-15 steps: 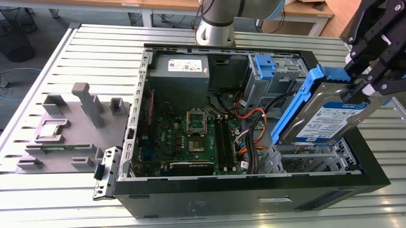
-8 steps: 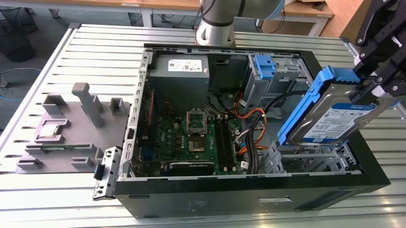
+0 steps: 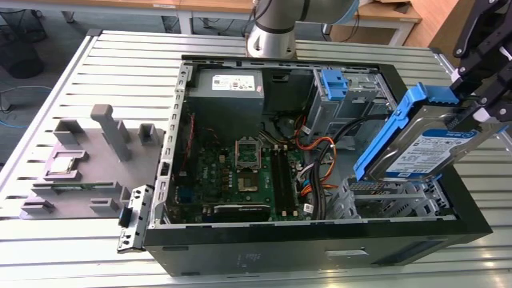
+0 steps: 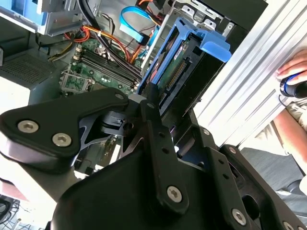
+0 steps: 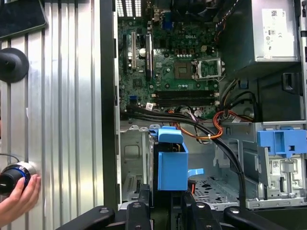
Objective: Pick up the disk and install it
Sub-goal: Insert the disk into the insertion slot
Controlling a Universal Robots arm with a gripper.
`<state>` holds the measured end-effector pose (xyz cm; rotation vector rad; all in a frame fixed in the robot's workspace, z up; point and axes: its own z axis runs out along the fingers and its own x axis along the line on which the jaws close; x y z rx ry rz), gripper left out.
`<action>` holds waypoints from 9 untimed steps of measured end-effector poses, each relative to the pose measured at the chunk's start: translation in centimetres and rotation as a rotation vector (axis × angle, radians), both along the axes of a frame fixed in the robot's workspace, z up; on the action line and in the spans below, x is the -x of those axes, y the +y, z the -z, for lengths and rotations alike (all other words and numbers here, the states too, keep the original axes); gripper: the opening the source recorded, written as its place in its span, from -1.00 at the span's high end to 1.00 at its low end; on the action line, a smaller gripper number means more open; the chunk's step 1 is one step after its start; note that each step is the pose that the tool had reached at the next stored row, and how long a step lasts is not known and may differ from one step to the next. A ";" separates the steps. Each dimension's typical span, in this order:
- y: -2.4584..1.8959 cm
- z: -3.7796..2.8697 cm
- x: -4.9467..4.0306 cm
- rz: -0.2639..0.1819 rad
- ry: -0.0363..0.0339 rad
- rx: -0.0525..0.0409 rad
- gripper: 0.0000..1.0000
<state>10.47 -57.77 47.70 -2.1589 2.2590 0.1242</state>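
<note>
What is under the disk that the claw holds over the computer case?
Under the disk, held on edge by the claw, lies the metal drive cage of the open computer case. The disk's blue frame covers part of the cage floor.

The black metal gripper (image 3: 478, 111) runs off the exterior view's right edge; in both wrist views it hides the gripped end of the silver, blue-framed disk (image 3: 425, 147). A person's hand (image 5: 17, 200) is cropped at the first wrist view's edge
</note>
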 end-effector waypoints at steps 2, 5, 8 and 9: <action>-0.02 0.03 -0.02 0.000 0.0000 -0.0035 0.30; -0.07 0.23 -0.04 0.000 0.0000 -0.0054 0.30; -0.12 0.57 -0.04 0.000 0.0000 -0.0068 0.30; -0.12 0.63 -0.04 0.000 0.0000 -0.0069 0.30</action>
